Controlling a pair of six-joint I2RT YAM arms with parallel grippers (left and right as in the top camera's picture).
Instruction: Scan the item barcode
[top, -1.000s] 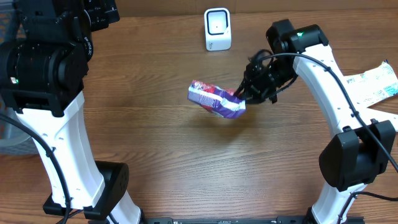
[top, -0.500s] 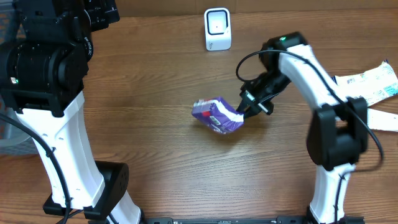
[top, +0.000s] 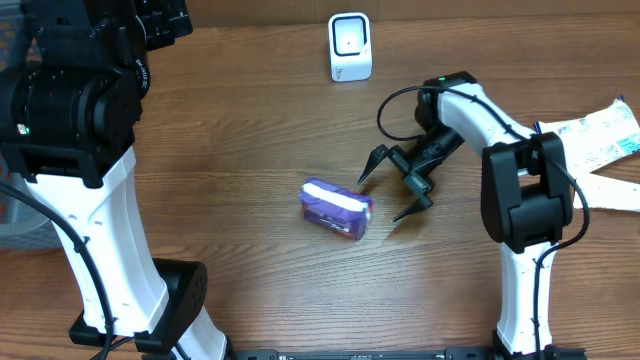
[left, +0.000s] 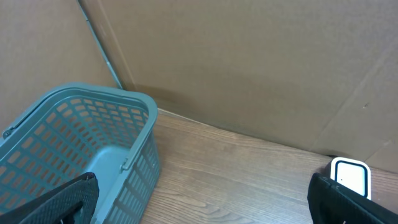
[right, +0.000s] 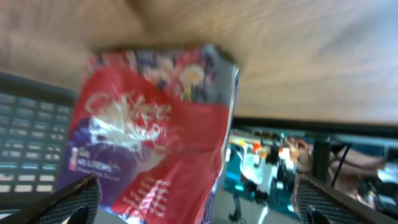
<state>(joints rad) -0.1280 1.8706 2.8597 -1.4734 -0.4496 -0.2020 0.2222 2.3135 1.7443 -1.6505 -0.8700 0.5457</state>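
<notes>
The item, a purple and red packet of liners, lies flat on the wooden table near the middle. My right gripper (top: 390, 190) stands open just to its right, fingers spread wide and clear of it. In the right wrist view the packet (right: 149, 137) fills the frame ahead of the open right gripper (right: 199, 196), blurred. The white barcode scanner (top: 350, 47) stands upright at the back of the table. My left gripper (left: 202, 183) is open and holds nothing, up at the far left, with the scanner (left: 350, 177) at its right edge.
A teal plastic basket (left: 93, 143) stands at the table's left end against a cardboard wall. Printed paper sheets (top: 600, 135) lie at the right edge. The left arm's bulky base (top: 90, 200) takes up the left side.
The right gripper came down toward the table with the packet and opened. The packet now lies on the table, let go. The left arm has not moved.
</notes>
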